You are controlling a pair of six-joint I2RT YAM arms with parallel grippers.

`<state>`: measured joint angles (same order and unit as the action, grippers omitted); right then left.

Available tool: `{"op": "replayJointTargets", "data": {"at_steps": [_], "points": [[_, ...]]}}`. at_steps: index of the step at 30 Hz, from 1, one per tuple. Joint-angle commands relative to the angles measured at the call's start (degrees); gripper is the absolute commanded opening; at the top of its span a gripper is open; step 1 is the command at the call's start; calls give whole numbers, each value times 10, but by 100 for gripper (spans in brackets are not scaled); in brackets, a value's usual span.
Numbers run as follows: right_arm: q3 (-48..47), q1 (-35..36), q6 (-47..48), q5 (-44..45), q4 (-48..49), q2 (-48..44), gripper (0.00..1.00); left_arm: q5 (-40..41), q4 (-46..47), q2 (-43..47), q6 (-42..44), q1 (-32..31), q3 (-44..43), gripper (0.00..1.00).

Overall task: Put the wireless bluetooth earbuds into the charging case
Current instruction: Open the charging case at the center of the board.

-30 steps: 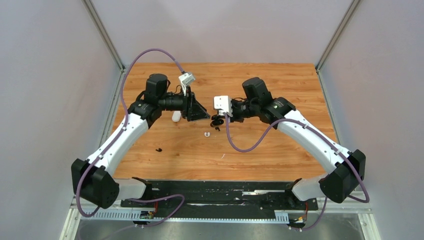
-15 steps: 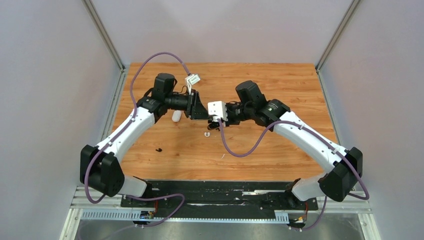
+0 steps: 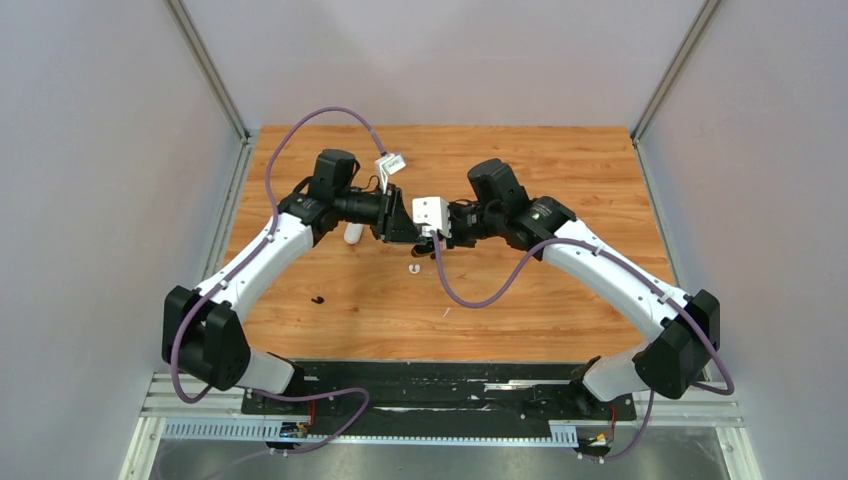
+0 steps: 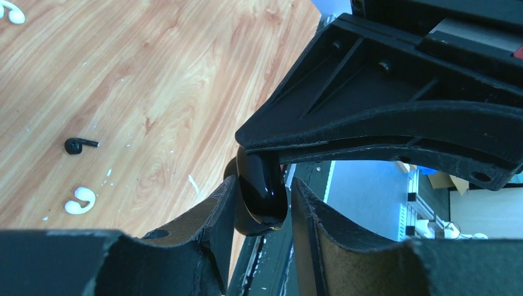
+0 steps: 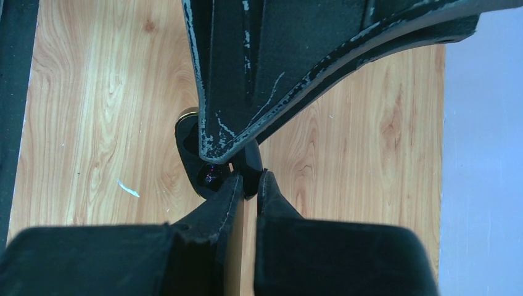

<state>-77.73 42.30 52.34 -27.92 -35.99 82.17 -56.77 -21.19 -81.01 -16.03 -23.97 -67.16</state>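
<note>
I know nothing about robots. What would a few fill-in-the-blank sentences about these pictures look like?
1. The right hand pinches a glossy case whose colour is ___.
2. The other case, lying on the table, is ___.
3. The looping cables are ___.

Missing words: black; white; purple.

A glossy black case (image 4: 262, 191) is held off the table (image 4: 154, 74). Near the case, a black earbud (image 4: 77, 145) and a white earbud (image 4: 80, 200) lie close together.
</note>
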Motion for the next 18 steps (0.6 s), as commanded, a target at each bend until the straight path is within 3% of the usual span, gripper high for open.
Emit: {"op": "replayJointTargets", "data": {"at_steps": [1, 6, 18], "points": [[-23, 3, -20, -11, 29, 1, 0, 3, -14, -5, 27, -4, -28, 44], [-26, 3, -22, -12, 29, 3, 0, 4, -6, -10, 22, -5, -27, 39], [-21, 3, -20, -11, 29, 5, 0, -9, 26, -15, -22, -4, -19, 46]]}}
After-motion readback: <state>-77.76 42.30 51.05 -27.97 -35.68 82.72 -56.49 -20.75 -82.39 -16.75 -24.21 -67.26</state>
